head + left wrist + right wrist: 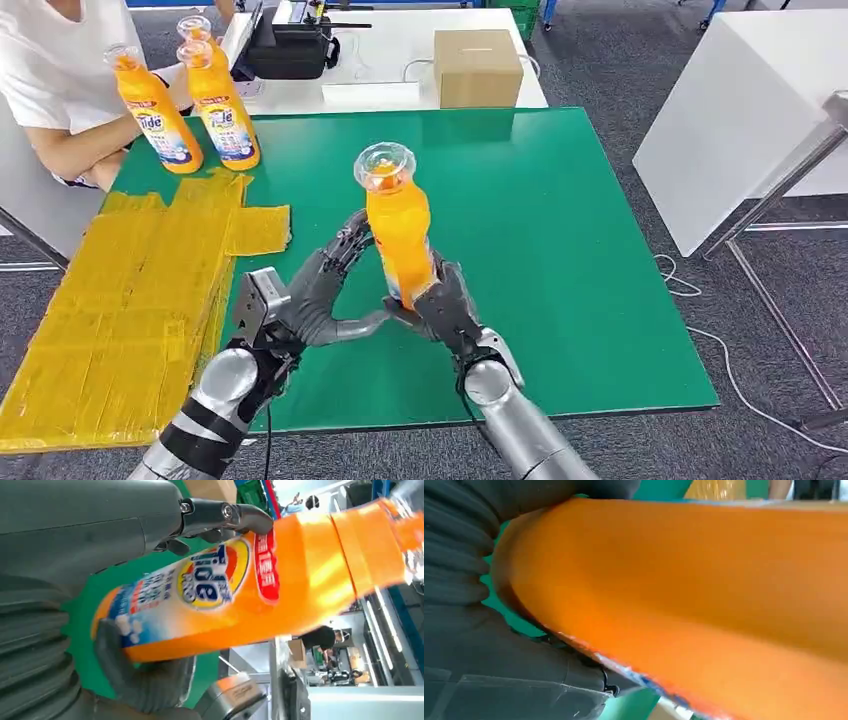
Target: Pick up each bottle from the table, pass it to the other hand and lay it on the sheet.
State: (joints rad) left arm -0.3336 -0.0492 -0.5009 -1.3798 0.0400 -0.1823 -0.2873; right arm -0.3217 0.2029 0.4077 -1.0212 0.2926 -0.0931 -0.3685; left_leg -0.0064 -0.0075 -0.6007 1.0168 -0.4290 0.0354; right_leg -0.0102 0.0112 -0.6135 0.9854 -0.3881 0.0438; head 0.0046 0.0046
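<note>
An orange detergent bottle (400,235) with a clear cap stands upright above the green mat (570,230), and my right hand (447,305) grips its lower end. My left hand (320,290) is spread beside it, fingers up along the bottle's left side and thumb reaching under its base. In the left wrist view the labelled bottle (280,580) lies between a fingertip (250,520) and the thumb (140,680), both at its surface. The right wrist view has the bottle's orange body (699,580) close up against my right hand (464,555). The yellow sheet (120,290) lies at the left.
Three more orange bottles (160,115) (225,110) stand at the mat's far left corner beside a seated person in white (60,60). A cardboard box (478,68) and a black device (290,45) sit on the white table behind. Another white table (740,110) stands to the right.
</note>
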